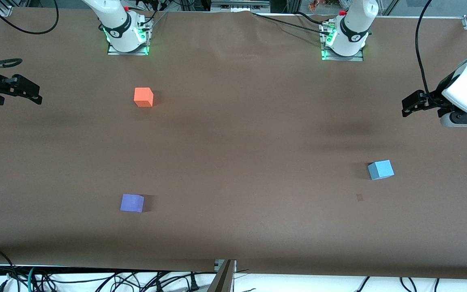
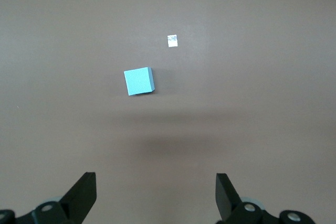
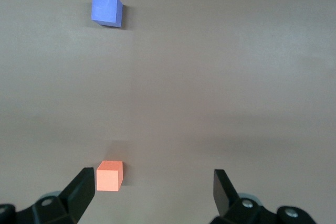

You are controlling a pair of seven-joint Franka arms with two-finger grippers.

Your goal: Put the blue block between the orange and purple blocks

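The blue block (image 1: pixel 380 169) lies on the brown table toward the left arm's end; it also shows in the left wrist view (image 2: pixel 139 81). The orange block (image 1: pixel 143 97) lies toward the right arm's end, and the purple block (image 1: pixel 132 202) lies nearer to the front camera than it. Both show in the right wrist view, orange (image 3: pixel 109 175) and purple (image 3: pixel 106 10). My left gripper (image 1: pixel 410 104) (image 2: pixel 156 187) is open and empty, up over the table's left-arm end, apart from the blue block. My right gripper (image 1: pixel 35 92) (image 3: pixel 154 184) is open and empty over the right-arm end.
A small pale tape mark (image 1: pixel 359 197) (image 2: pixel 172 40) lies on the table beside the blue block. The arm bases (image 1: pixel 127 32) (image 1: pixel 345 38) stand along the table's top edge. Cables hang below the front edge (image 1: pixel 136 280).
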